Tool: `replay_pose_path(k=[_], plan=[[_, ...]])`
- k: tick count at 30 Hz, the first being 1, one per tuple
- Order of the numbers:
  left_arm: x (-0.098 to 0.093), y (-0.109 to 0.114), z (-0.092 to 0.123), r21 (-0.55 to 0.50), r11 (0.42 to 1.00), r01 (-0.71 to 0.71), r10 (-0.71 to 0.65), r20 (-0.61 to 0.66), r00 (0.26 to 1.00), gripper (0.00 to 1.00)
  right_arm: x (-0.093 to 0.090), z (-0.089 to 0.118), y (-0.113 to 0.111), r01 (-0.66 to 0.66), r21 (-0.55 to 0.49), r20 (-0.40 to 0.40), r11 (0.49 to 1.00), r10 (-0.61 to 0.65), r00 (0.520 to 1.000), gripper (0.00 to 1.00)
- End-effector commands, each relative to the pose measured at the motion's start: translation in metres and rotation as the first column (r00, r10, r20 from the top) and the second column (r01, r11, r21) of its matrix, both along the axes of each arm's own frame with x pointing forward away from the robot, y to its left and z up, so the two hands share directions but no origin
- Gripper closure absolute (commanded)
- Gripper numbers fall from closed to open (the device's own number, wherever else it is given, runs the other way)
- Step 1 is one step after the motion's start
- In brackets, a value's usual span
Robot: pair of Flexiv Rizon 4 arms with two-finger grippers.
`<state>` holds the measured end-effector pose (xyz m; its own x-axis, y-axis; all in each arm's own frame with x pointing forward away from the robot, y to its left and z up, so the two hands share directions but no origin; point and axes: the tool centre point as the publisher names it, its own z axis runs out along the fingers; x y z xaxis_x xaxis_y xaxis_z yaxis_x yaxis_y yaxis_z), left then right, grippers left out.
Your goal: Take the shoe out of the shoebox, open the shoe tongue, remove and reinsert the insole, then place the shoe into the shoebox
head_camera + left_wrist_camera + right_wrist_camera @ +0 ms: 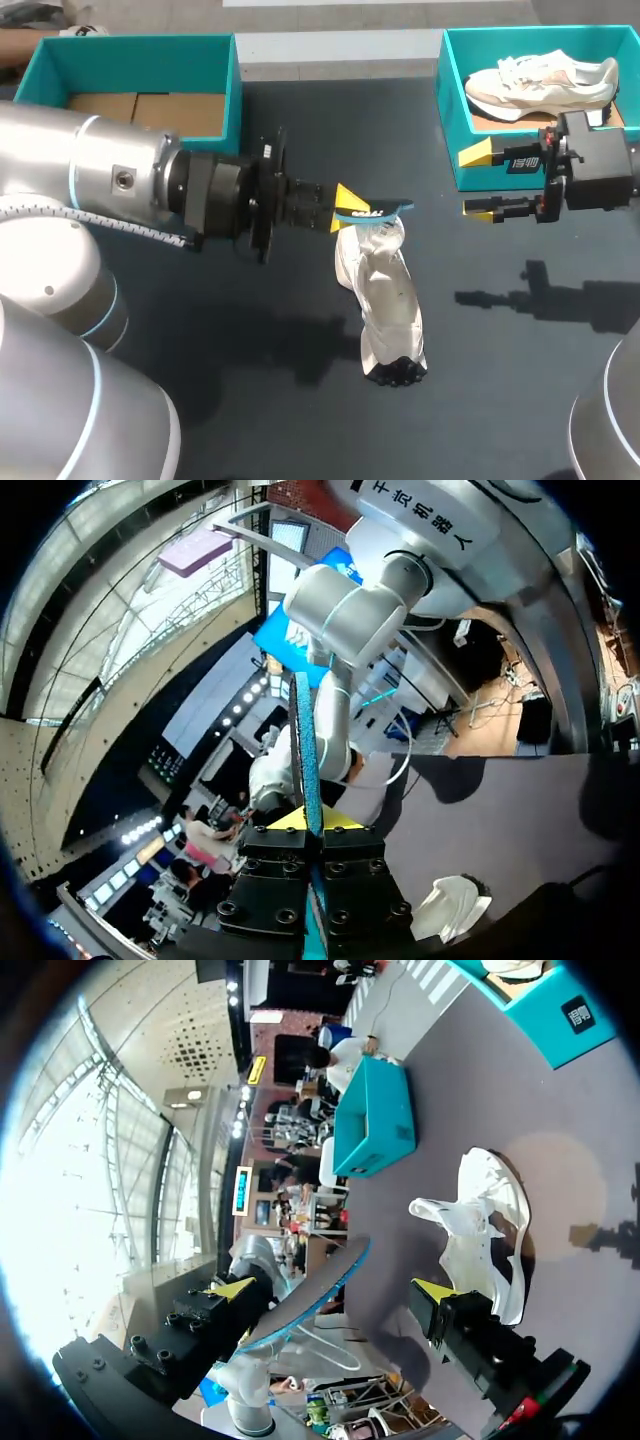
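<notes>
- left gripper (340, 212) is clamped on the thin, blue-edged insole (377, 211), high above the shoe.
- shoe (385, 300) lies on the dark table (250, 400), long axis running from that gripper toward the robot; left arm nearer.
- right gripper (478, 181) gapes wide, empty, well apart.
- the upper is soft, crumpled white; the insole curved, bendy.

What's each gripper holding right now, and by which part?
The left gripper is shut on the insole, clamping one long side; the rest sticks out over the shoe. The right gripper is open and holds nothing.
</notes>
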<state>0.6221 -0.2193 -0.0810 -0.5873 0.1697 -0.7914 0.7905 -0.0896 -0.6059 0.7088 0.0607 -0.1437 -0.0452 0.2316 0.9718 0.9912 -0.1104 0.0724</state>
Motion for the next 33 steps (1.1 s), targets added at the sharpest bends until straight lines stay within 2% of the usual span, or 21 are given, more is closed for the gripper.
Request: replay_pose_path(k=[1,14,19,26,33], plan=[[-0.006,0.003,-0.004,-0.129,0.991,0.043,0.070,0.755,0.652,1.00,0.001,0.000,0.002,0.001,-0.001,-0.001,1.000,-0.001,1.000,0.00],[-0.006,0.003,-0.004,-0.129,0.991,0.043,0.070,0.755,0.652,1.00,0.001,-0.001,0.003,-0.009,0.007,0.001,1.000,0.009,1.000,0.00],[0.004,0.005,-0.018,-0.100,0.995,0.004,0.075,0.765,0.640,1.00,0.001,0.001,0.006,-0.034,0.052,-0.030,0.998,0.035,0.999,0.00],[0.019,0.005,-0.035,-0.108,0.991,-0.081,0.135,0.757,0.639,1.00,0.002,0.015,0.024,-0.034,0.081,-0.026,0.996,0.036,0.999,0.00],[0.025,-0.008,-0.048,-0.101,0.992,-0.077,0.127,0.747,0.653,1.00,0.005,0.020,0.043,-0.069,0.098,-0.018,0.993,0.071,0.997,0.00]])
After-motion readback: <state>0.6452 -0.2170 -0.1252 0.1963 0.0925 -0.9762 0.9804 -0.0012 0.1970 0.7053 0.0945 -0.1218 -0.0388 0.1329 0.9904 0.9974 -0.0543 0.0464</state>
